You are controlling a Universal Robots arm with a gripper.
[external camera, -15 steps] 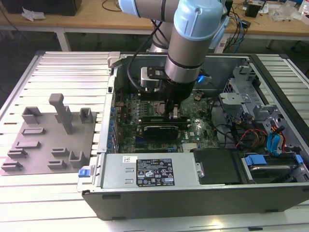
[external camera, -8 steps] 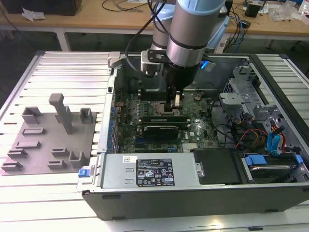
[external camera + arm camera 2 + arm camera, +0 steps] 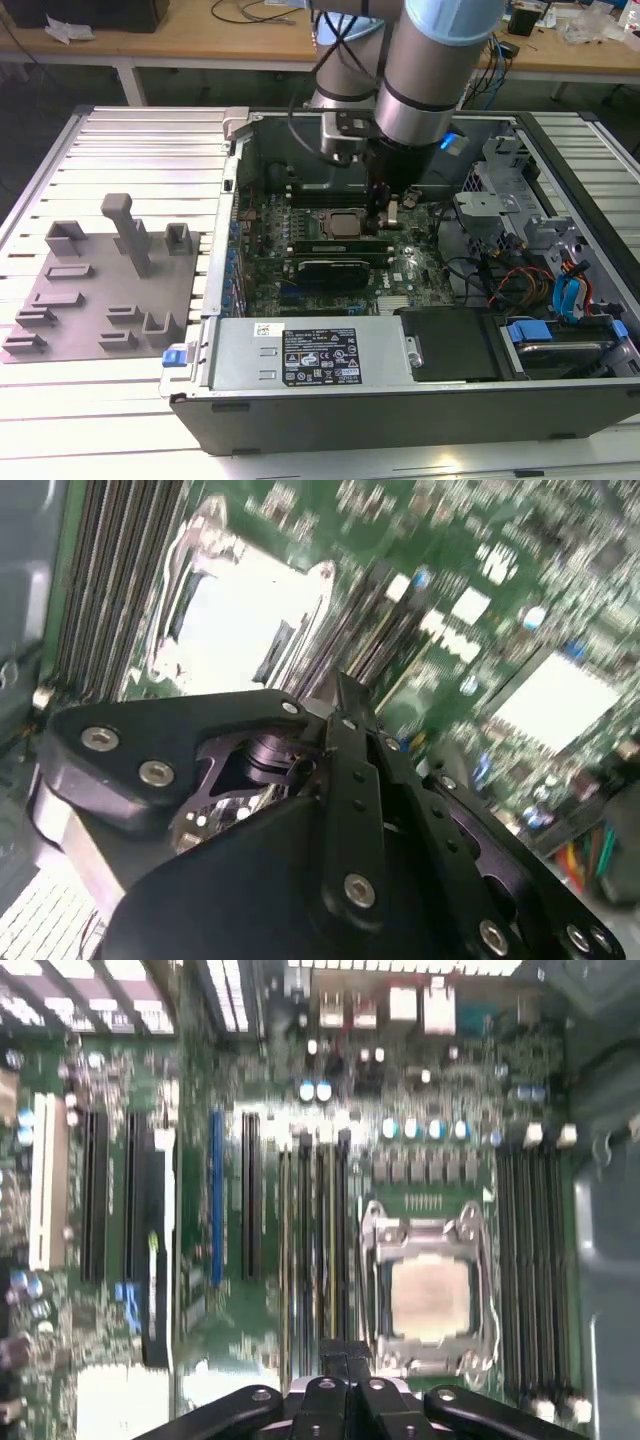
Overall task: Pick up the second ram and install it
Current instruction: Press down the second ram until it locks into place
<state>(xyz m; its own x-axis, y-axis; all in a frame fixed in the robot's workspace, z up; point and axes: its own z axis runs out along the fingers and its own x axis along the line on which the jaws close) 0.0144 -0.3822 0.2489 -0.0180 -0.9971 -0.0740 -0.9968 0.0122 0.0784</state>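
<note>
My gripper [image 3: 383,214] reaches down into the open computer case [image 3: 225,300], just to the exterior view's right of the processor socket [image 3: 340,222]. Its fingers are pressed together in both wrist views, and I see nothing sticking out between them. In the first wrist view the gripper [image 3: 345,1352] stands over the end of the row of memory slots [image 3: 315,1250] beside the socket [image 3: 430,1295]. In the second wrist view the gripper [image 3: 340,688] is over the same slots [image 3: 385,640]. Thin sticks sit edge-on in those slots [image 3: 335,241]. I cannot tell which of them is the second ram.
A wide black card [image 3: 335,268] lies just in front of the slots. The power supply [image 3: 310,355] fills the case's near side. Drive cages [image 3: 515,215] and loose cables [image 3: 520,285] crowd the exterior view's right. A grey parts fixture [image 3: 100,290] rests on the slatted table outside the case.
</note>
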